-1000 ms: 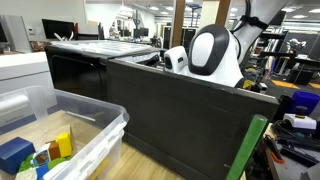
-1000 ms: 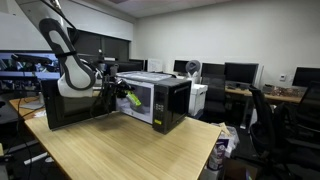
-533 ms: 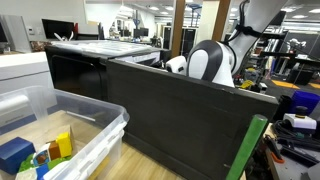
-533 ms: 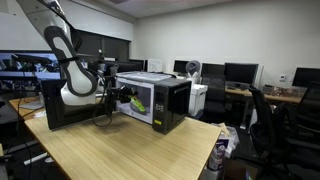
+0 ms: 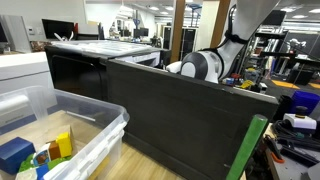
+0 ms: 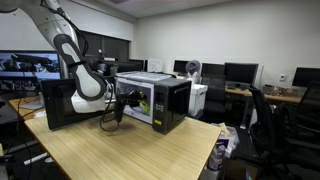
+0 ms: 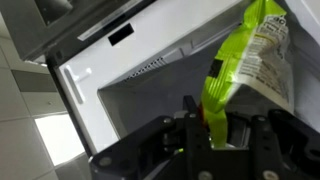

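Note:
In the wrist view my gripper (image 7: 213, 132) is shut on the lower end of a bright green snack bag (image 7: 252, 58), which sticks out ahead of the fingers. Just beyond the bag is the open, white-lined cavity of a microwave (image 7: 150, 85). In an exterior view the black microwave (image 6: 165, 102) stands on a wooden table (image 6: 130, 150) with its door (image 6: 62, 106) swung wide open. The gripper (image 6: 120, 100) hangs right in front of the opening. In an exterior view only the arm's white joint (image 5: 200, 66) shows above the dark open door (image 5: 185, 115).
A clear plastic bin (image 5: 75, 135) with coloured blocks sits beside the door. Office desks, monitors and chairs (image 6: 265, 105) fill the room behind. A package (image 6: 217, 156) stands below the table top, beside the table's near right corner.
The arm has come down and moved toward the microwave opening, carrying the green bag with it. The grip has stayed shut.

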Controlling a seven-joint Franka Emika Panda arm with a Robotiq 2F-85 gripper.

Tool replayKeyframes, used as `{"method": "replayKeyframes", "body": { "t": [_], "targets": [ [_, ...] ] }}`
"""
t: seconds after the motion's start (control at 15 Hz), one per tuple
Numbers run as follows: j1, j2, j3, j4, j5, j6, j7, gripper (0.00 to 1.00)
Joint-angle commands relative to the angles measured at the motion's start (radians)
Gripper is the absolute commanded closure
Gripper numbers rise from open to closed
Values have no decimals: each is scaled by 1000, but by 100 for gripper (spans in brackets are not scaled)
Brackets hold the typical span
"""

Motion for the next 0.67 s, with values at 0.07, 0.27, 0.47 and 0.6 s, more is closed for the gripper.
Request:
{"method": "replayKeyframes", "body": {
  "t": [0.07,0.27,0.47,0.6],
  "targets": [
    [58,67,-120,55,0,111,125,92],
    [65,43,-153,81,0,254,151,61],
    [66,-26,-168,105,0,478,123,42],
    [-139,-168,22,105,7,587,-10,28]
  ]
}}
